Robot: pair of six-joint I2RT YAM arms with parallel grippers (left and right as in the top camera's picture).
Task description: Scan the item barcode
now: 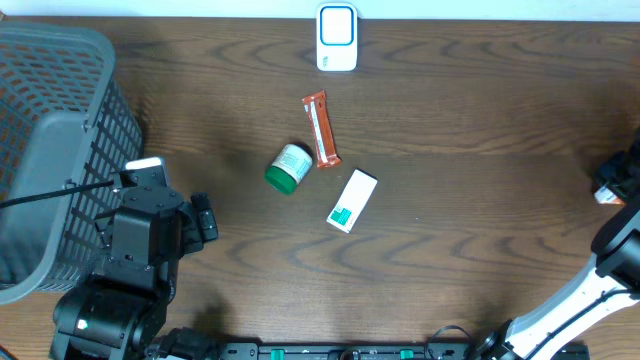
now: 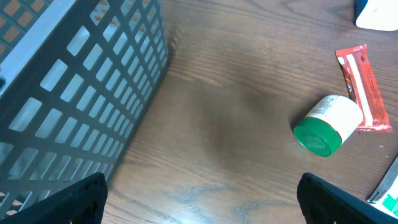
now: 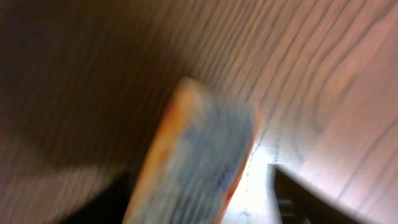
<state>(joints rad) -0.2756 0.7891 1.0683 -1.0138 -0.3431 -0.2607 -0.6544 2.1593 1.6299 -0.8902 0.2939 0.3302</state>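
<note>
Squarely between right fingers [image 3: 306,198] — blurred box [image 3: 199,149]

Shop-like checkout, scanner [image 1: 337,38], mesh basket [image 1: 105,140]

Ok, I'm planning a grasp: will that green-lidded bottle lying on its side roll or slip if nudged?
Probably rolls: the green-lidded bottle is round and lies on its side on the smooth table. It looks like rigid plastic, so likely stiff but slippery. Small, so probably light; a nudge could send it away.

left pincer [image 2: 201,194] spread wide; right pincer [image 1: 609,187] state unclear
</note>
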